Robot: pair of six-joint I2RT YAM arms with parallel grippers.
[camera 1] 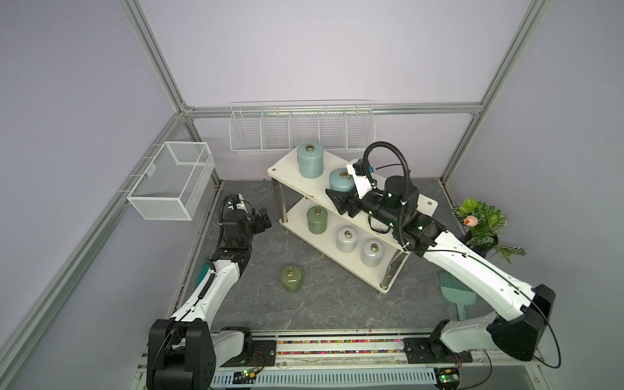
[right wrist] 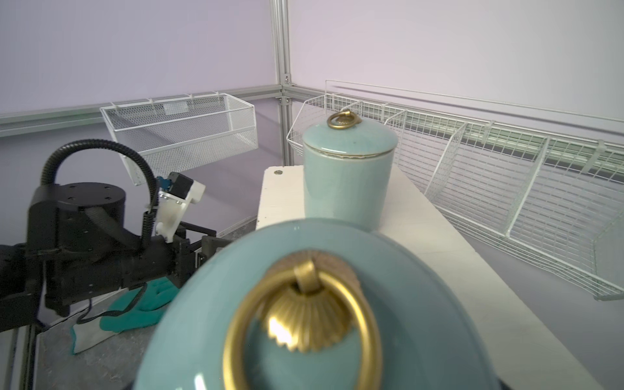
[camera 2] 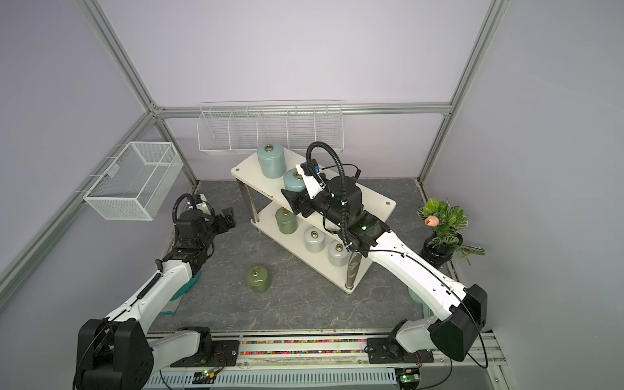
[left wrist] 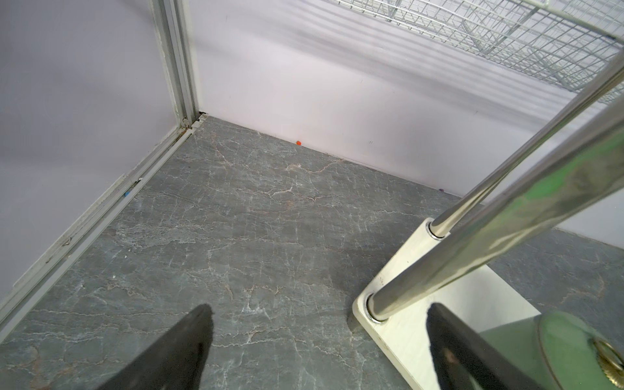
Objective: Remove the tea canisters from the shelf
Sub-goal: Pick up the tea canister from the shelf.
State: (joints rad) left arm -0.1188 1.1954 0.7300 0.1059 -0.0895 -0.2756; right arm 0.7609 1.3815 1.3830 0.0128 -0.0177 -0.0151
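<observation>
I judge this canister 2 of 6. My right gripper (camera 1: 342,193) straddles the nearer light-blue glossy lidded canister (camera 1: 339,179) on top of the cream 2-tier shelf (camera 1: 287,169); I cannot tell if it is clamped. My left gripper (left wrist: 320,307) is spread and empty. Next I need to carry the canister off the shelf and lower it.

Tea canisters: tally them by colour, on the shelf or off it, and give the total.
Light blue tea canisters: 2
Olive green tea canisters: 2
Pale grey-white tea canisters: 2
Total: 6
</observation>
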